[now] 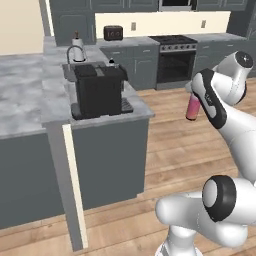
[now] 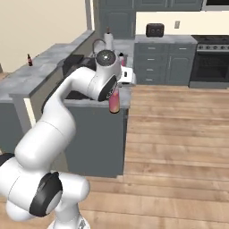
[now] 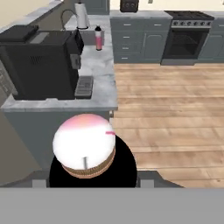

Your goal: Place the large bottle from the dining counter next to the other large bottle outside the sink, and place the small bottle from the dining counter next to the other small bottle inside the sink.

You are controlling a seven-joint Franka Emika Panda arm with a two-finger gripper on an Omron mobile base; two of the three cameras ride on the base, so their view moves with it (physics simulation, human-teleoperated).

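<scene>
The gripper (image 1: 196,102) carries the large pink bottle (image 1: 192,107) in mid-air over the wood floor (image 1: 170,135), just off the counter (image 1: 30,100) end where the coffee machine (image 1: 99,90) stands; the jaws are clamped on the bottle's upper part, and it hangs below them, roughly upright. From the hand view its rounded pale top (image 3: 85,144) faces the camera, so the grip is from the cap end. It looks like a stiff, smooth bottle, probably slippery and, if full, fairly heavy for a grip so high up, so it may swing or slide when the arm turns; holding lower on the body would steady it, but re-gripping mid-carry seems needless. The other large bottle (image 3: 98,38), pink with a dark cap, stands on the counter past the coffee machine, near the faucet (image 3: 70,17). A small dark bottle (image 2: 29,59) stands far off on the counter by the wall.
</scene>
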